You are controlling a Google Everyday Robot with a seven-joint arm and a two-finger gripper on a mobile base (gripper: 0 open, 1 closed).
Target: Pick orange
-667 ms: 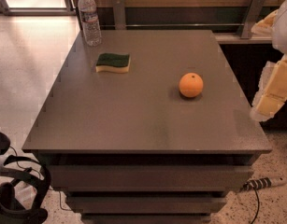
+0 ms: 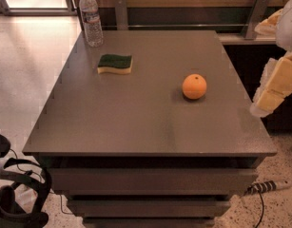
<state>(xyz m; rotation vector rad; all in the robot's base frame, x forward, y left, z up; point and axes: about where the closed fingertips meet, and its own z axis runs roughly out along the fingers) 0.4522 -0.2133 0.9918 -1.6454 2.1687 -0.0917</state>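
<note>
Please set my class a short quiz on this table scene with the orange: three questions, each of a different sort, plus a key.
1. Multiple choice: what stands at the far left corner of the table? A) a water bottle B) a mug C) a bowl
2. True or false: the gripper holds the orange.
3. Fill in: in the camera view, the sponge lies to the ____ of the orange.

Key
1. A
2. False: the gripper hangs beside the table's right edge, apart from the orange.
3. left
</note>
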